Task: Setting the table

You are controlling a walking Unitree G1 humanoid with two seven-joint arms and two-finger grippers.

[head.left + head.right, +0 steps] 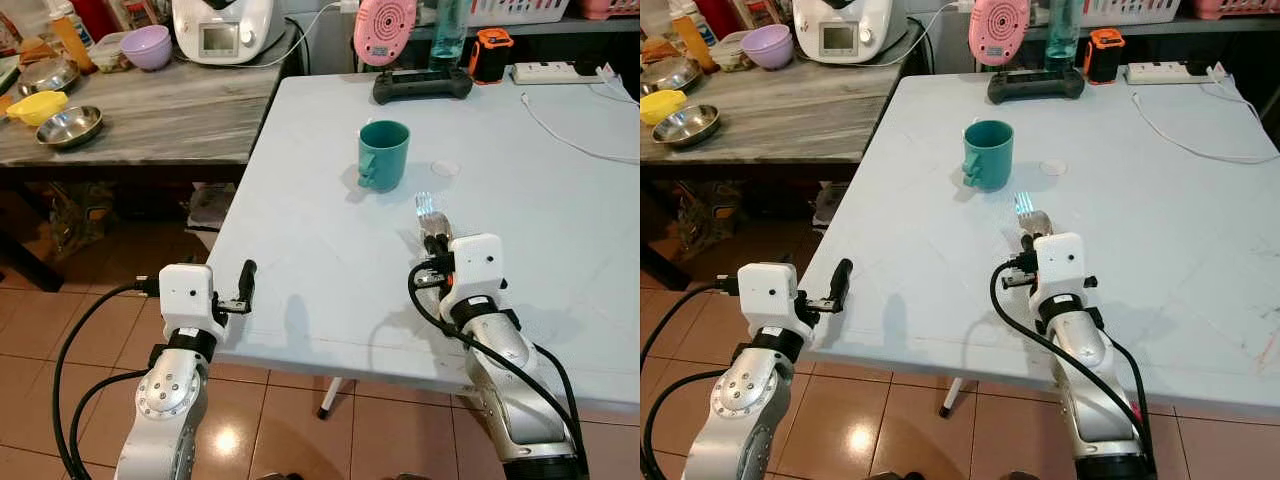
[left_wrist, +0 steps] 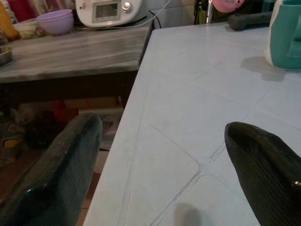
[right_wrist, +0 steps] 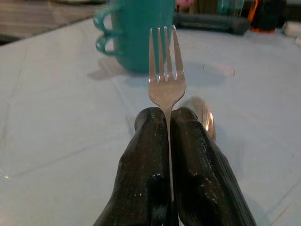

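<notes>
My right gripper (image 1: 436, 240) hovers low over the white table (image 1: 320, 270), shut on a silver fork (image 3: 165, 70) whose tines point toward a teal mug (image 1: 384, 153). A spoon bowl (image 3: 203, 117) peeks out beside the fingers; I cannot tell if it is held or lying on the table. The mug stands upright a short way beyond the fork, handle toward the table's left edge. My left gripper (image 1: 245, 285) is open and holds nothing. It sits at the table's left front edge, with its fingers (image 2: 70, 155) straddling the rim.
At the table's far end are a black controller (image 1: 421, 86), a pink fan (image 1: 385, 28), a power strip (image 1: 560, 72) and a white cable (image 1: 570, 140). A small clear disc (image 1: 445, 168) lies beside the mug. The grey counter (image 1: 170, 115) on the left carries steel bowls (image 1: 68, 125).
</notes>
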